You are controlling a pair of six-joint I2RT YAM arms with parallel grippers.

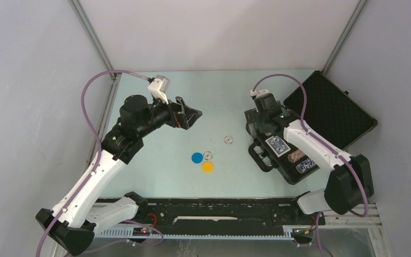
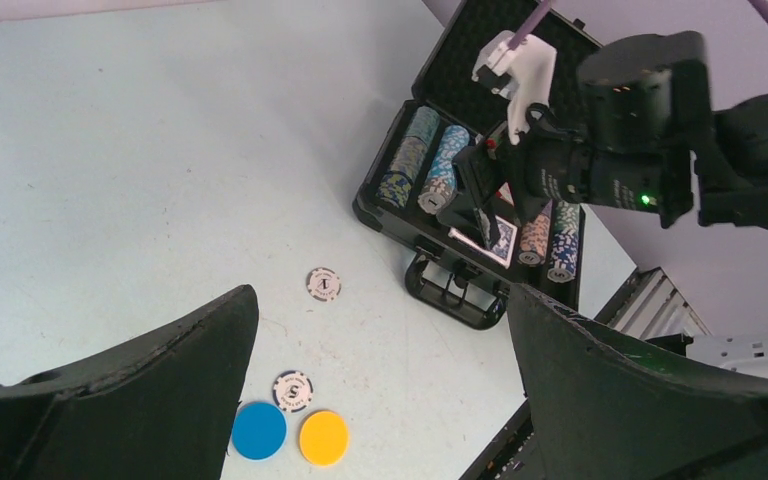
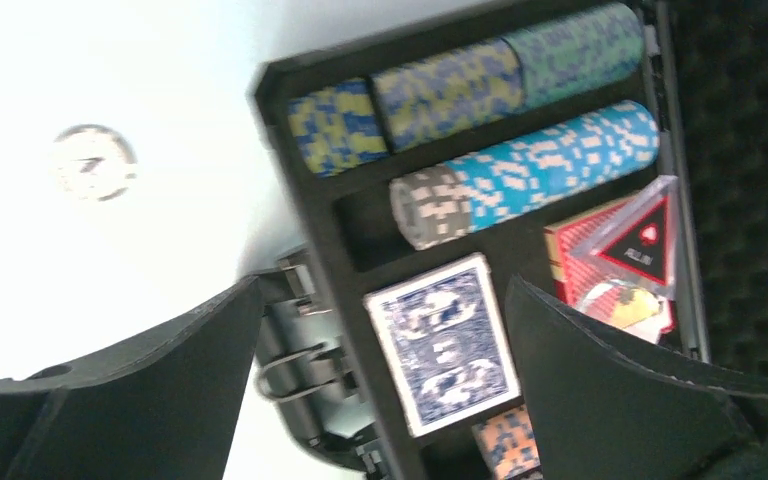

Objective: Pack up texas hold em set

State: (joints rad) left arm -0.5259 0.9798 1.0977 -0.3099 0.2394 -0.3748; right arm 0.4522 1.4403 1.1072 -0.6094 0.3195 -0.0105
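The black case lies open at the right, its foam lid tipped back. It holds rows of coloured poker chips, a blue-backed card deck and a red triangular marker. On the table lie a blue disc, a yellow disc and two small white printed discs. My right gripper hovers open and empty over the case. My left gripper is open and empty, held above and left of the discs.
The case handle sticks out toward the table's middle. The right arm reaches over the case. Grey walls with metal posts close in the table on the left, back and right. A black rail runs along the near edge.
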